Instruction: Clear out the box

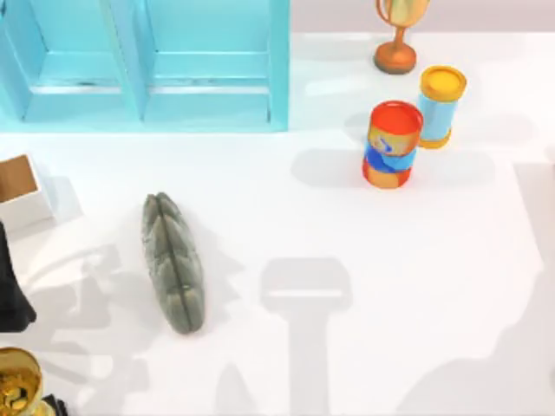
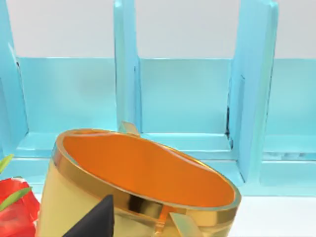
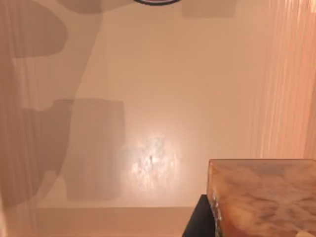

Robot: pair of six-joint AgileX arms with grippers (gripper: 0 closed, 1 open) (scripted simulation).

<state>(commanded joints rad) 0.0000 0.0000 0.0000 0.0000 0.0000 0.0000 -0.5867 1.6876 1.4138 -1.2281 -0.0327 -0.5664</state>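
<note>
Small white box (image 1: 19, 191), brown inside, sits below turquoise shelf unit (image 1: 143, 65), near surface (image 1: 347, 347) left edge. Left arm's hand (image 2: 133, 222) well below box, beside gold cup (image 1: 17, 381); finger state cannot tell. Grey ridged object (image 1: 172, 262) right of box.

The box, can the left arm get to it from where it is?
Probably no. The box to clear out sits under the right arm's hand, far from the left arm, and the gold cup crowds its wrist view.
</note>
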